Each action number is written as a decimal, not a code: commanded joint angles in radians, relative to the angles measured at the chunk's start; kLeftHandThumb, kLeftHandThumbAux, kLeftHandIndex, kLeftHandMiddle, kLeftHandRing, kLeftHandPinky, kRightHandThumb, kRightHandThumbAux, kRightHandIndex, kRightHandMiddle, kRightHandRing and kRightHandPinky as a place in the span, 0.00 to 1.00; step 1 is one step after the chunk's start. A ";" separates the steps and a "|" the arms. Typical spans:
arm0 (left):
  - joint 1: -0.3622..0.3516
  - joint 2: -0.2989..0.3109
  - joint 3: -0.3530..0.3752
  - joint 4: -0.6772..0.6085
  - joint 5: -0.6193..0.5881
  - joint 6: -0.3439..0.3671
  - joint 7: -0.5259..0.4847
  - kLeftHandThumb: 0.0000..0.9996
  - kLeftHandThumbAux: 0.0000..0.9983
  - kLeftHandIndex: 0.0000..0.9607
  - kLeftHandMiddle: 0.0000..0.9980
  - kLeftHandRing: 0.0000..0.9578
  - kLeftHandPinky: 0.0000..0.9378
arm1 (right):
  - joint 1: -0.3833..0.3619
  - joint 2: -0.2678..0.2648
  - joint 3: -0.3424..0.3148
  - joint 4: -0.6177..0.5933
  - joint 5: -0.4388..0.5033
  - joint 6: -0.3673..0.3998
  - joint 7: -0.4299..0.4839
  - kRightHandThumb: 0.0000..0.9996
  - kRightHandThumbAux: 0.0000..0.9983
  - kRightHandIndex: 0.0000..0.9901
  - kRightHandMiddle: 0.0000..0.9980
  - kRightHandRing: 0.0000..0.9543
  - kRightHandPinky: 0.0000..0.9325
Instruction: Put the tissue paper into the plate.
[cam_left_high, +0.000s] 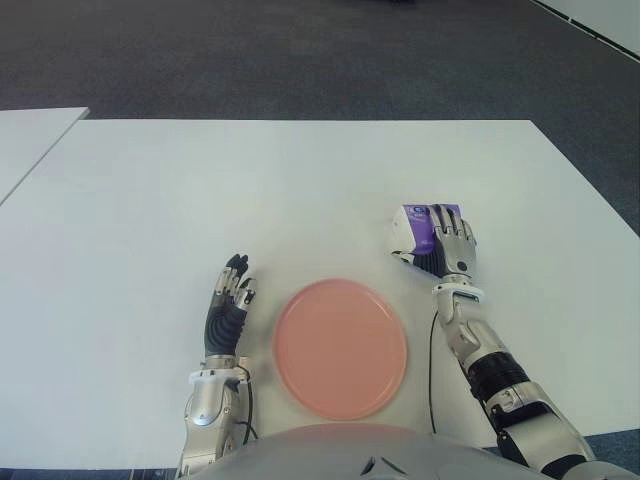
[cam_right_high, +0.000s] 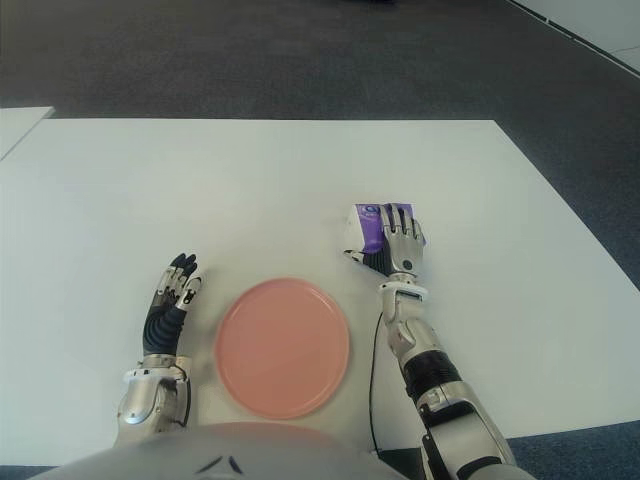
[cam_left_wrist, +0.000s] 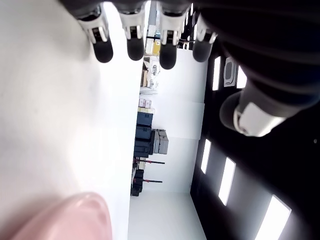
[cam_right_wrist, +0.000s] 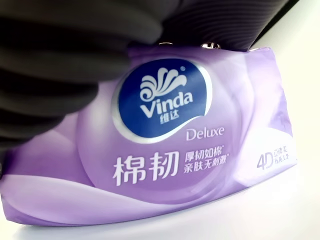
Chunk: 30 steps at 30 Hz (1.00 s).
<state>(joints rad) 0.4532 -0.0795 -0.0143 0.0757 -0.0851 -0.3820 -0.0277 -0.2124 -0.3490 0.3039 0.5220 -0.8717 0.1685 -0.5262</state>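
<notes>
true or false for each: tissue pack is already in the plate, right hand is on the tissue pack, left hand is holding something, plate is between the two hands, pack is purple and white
1. The tissue pack is already in the pink plate. False: it is on the white table, beyond the plate's right side, and the plate holds nothing.
2. The right hand is on the tissue pack. True: its fingers lie over the pack.
3. The left hand is holding something. False: its fingers are extended and hold nothing.
4. The plate lies between the two hands. True.
5. The pack is purple and white. True.
</notes>
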 joint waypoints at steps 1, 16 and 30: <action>0.033 0.001 0.002 0.035 0.005 0.080 0.009 0.10 0.55 0.12 0.13 0.08 0.07 | 0.044 0.016 0.022 0.073 0.041 0.017 0.071 0.10 0.47 0.00 0.02 0.01 0.00; 0.017 0.007 0.004 0.051 0.022 0.054 0.009 0.10 0.53 0.19 0.14 0.10 0.10 | 0.023 0.018 0.019 0.104 0.055 0.015 0.055 0.11 0.49 0.03 0.05 0.03 0.01; 0.002 -0.006 0.008 0.053 -0.010 0.066 0.002 0.13 0.53 0.18 0.13 0.08 0.06 | 0.030 -0.008 0.028 0.035 0.035 -0.001 -0.020 0.16 0.80 0.60 0.69 0.70 0.75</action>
<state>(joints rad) 0.4360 -0.0771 -0.0139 0.0810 -0.0819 -0.3778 -0.0281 -0.2883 -0.3677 0.3027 0.5986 -0.8394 0.1301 -0.6125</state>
